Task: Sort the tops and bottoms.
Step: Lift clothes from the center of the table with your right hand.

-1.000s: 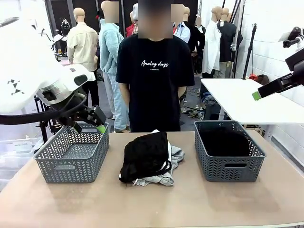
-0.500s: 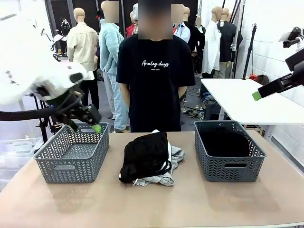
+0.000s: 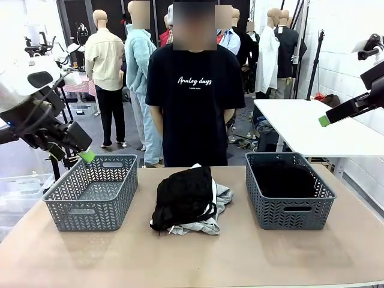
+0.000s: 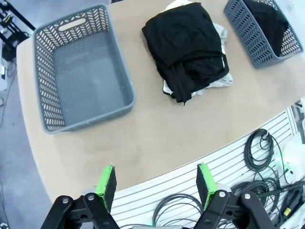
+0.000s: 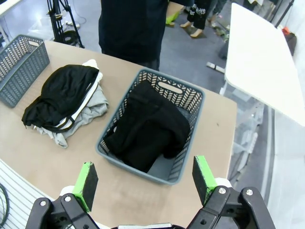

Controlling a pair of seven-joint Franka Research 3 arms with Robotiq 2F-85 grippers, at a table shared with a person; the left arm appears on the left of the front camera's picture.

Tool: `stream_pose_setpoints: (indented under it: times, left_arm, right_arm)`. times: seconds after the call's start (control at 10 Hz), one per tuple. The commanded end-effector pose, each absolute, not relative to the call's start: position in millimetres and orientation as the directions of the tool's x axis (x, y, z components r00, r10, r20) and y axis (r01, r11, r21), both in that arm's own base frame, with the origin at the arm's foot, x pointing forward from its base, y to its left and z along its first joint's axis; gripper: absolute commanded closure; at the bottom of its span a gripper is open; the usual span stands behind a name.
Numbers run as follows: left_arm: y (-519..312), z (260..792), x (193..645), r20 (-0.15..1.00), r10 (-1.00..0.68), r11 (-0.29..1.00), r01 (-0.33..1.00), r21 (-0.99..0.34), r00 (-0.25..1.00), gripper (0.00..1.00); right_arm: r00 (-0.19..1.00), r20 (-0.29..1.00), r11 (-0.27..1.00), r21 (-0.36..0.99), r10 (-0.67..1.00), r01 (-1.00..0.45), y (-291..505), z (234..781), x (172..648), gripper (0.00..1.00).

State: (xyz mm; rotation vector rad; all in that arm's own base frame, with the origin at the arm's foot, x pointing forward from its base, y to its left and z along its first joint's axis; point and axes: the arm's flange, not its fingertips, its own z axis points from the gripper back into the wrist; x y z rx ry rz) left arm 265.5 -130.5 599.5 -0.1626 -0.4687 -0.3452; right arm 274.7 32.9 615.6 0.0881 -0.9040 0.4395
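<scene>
left gripper (image 4: 155, 180), right gripper (image 5: 144, 180): fingers spread wide, holding nothing. clothes pile (image 3: 186, 201) (black on top, grey beneath) on table (image 3: 240, 258) between left basket (image 3: 90, 213) and right basket (image 3: 288, 213); latter contains black garment (image 5: 147, 129).

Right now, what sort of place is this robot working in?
Probably a robotics lab or workshop: a work table with a left basket and a right basket for sorting, and loose cables on the floor.
</scene>
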Motion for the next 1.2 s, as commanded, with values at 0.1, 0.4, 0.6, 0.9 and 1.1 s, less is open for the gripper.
stream_pose_setpoints:
  times: [0.1, 0.4, 0.6, 0.9, 1.1]
  left_arm:
    - [-130.8, 590.6, 272.9, 0.492, -0.247, 0.938, 0.334, -0.096, 0.835, 0.13]
    - [-134.0, 597.2, 268.6, 0.471, -0.301, 0.924, 0.376, -0.071, 0.829, 0.13]
    - [-134.0, 597.2, 268.6, 0.471, -0.301, 0.924, 0.376, -0.071, 0.829, 0.13]
    - [-134.0, 597.2, 268.6, 0.471, -0.301, 0.924, 0.376, -0.071, 0.829, 0.13]
    - [-134.0, 597.2, 268.6, 0.471, -0.301, 0.924, 0.376, -0.071, 0.829, 0.13]
  right_arm:
    - [0.529, 0.783, 0.906, -0.102, 0.328, -0.411, 34.3, 615.0, 278.3, 0.00]
    - [0.480, 0.775, 0.877, -0.192, 0.410, -0.440, 39.9, 624.5, 250.2, 0.00]
    - [0.368, 0.841, 0.796, -0.116, 0.397, -0.594, 91.8, 616.8, 267.6, 0.00]
    - [0.390, 0.782, 0.720, -0.107, 0.487, -0.686, 185.1, 586.8, 323.4, 0.00]
    - [0.439, 0.745, 0.688, -0.037, 0.503, -0.725, 234.9, 548.8, 362.8, 0.00]
